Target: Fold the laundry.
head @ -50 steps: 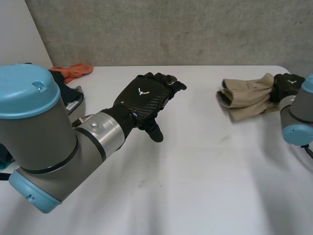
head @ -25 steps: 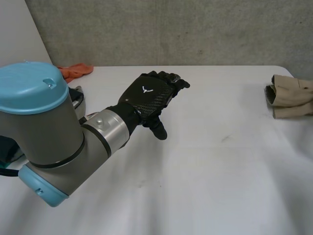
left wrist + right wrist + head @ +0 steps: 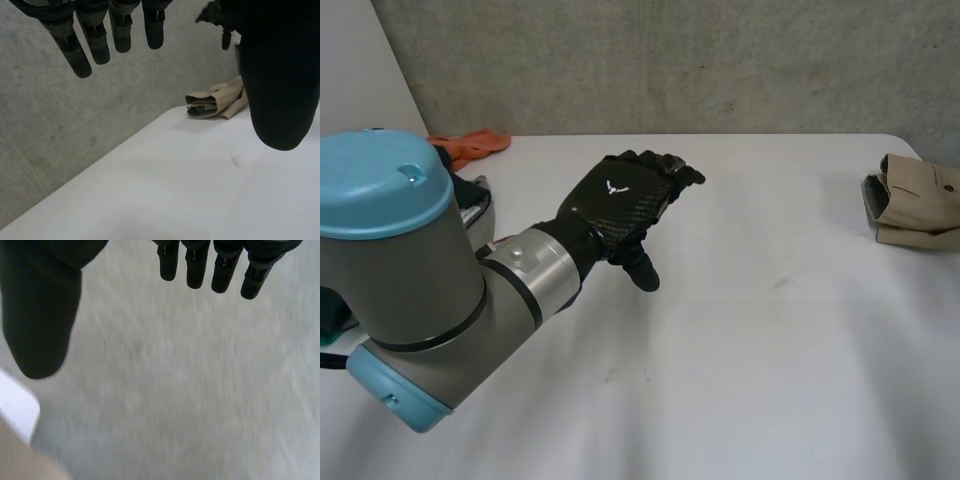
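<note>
A folded beige garment lies at the table's far right edge, with nothing touching it. In the left wrist view the same beige garment rests well beyond the fingertips, close to the wall. My left hand hovers over the middle-left of the white table, palm down, fingers straight and thumb hanging down; its fingers hold nothing. My right hand has straight fingers spread from the thumb, empty, facing the grey wall.
An orange cloth lies at the table's back left corner. Dark clothes and a container sit at the left edge behind my left arm. A grey concrete wall runs along the back.
My right hand dragged the beige garment to the table's right edge, let it go and left the head view. My left hand barely shifted.
</note>
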Controlling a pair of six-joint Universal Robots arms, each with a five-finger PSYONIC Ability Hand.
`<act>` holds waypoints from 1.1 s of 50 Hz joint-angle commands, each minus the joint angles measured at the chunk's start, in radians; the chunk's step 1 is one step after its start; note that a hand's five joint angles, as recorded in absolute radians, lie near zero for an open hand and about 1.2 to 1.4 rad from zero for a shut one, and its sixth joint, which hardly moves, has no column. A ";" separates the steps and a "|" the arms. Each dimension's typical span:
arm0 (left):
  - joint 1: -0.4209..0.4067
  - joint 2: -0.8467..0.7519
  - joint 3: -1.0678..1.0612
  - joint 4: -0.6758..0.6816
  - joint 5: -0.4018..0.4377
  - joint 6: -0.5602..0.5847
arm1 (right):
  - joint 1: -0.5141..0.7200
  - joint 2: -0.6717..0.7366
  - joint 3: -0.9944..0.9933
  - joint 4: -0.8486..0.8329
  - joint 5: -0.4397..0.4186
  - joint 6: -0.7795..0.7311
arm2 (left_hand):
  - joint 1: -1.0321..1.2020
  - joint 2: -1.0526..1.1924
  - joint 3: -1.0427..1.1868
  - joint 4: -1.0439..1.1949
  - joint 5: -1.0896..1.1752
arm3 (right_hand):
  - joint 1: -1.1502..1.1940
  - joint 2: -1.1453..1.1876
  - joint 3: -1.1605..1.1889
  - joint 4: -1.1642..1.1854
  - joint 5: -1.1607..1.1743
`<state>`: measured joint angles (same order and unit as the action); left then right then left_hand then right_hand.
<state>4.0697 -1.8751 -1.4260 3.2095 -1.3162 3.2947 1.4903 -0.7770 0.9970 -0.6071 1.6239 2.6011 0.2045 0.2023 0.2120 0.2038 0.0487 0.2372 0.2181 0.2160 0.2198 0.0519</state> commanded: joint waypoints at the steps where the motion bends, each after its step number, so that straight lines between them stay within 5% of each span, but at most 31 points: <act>1: 0.032 0.071 -0.014 0.012 -0.038 0.003 | 0.169 -0.267 0.369 -0.145 -0.244 0.004 | -0.023 -0.021 -0.031 -0.023 -0.042 | -0.063 -0.044 -0.042 -0.045 -0.052; 7: 0.181 0.143 -0.019 0.088 -0.182 0.025 | 0.272 -0.364 0.548 -0.048 -0.429 0.065 | -0.026 -0.024 -0.034 -0.026 -0.045 | -0.063 -0.044 -0.042 -0.045 -0.052; 11: 0.349 0.142 -0.024 0.125 -0.216 0.141 | 0.343 -0.475 0.603 0.264 -0.555 0.070 | -0.029 -0.027 -0.037 -0.028 -0.048 | -0.063 -0.044 -0.042 -0.045 -0.052; 18: 0.566 0.004 -0.005 0.136 -0.215 0.449 | 0.381 -0.496 0.644 0.621 -0.570 -0.005 | -0.026 -0.024 -0.034 -0.026 -0.045 | -0.063 -0.044 -0.042 -0.045 -0.052; 23: 0.725 -0.203 0.074 0.202 -0.221 0.672 | 0.380 -0.496 0.701 0.604 -0.549 -0.044 | -0.029 -0.027 -0.037 -0.028 -0.048 | -0.063 -0.044 -0.042 -0.045 -0.052; 27: 0.767 -0.349 0.142 0.204 -0.213 0.755 | 0.375 -0.496 0.726 0.581 -0.538 -0.049 | -0.023 -0.021 -0.031 -0.023 -0.042 | -0.063 -0.044 -0.042 -0.045 -0.052; 30: 0.772 -0.400 0.176 0.202 -0.209 0.761 | 0.372 -0.496 0.745 0.557 -0.535 -0.045 | 0.041 0.043 0.034 0.042 0.022 | -0.063 -0.044 -0.042 -0.045 -0.052; 33: 0.775 -0.424 0.205 0.204 -0.205 0.747 | 0.370 -0.496 0.758 0.537 -0.524 -0.045 | 0.425 0.427 0.417 0.425 0.406 | -0.063 -0.044 -0.042 -0.045 -0.052; 36: 0.767 -0.423 0.216 0.210 -0.189 0.715 | 0.369 -0.498 0.761 0.507 -0.493 -0.042 | 1.149 1.151 1.142 1.150 1.130 | -0.063 -0.044 -0.042 -0.045 -0.052; 49: 0.536 -0.090 0.076 0.257 -0.193 0.303 | 0.366 -0.568 0.749 0.354 -0.207 -0.012 | 1.192 1.194 1.184 1.192 1.173 | -0.063 -0.044 -0.042 -0.045 -0.052; 55: 0.301 0.030 0.042 0.233 -0.205 0.105 | 0.366 -0.599 0.723 0.348 -0.128 0.043 | 1.192 1.194 1.184 1.192 1.173 | -0.063 -0.044 -0.042 -0.045 -0.052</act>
<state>4.5608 -1.9396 -1.3541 3.4674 -1.5111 3.5603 1.8562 -1.3554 1.7385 -0.2543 1.4378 2.6017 0.9042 1.1752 1.1897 1.1957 0.9653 0.2372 0.2181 0.2160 0.2196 0.0515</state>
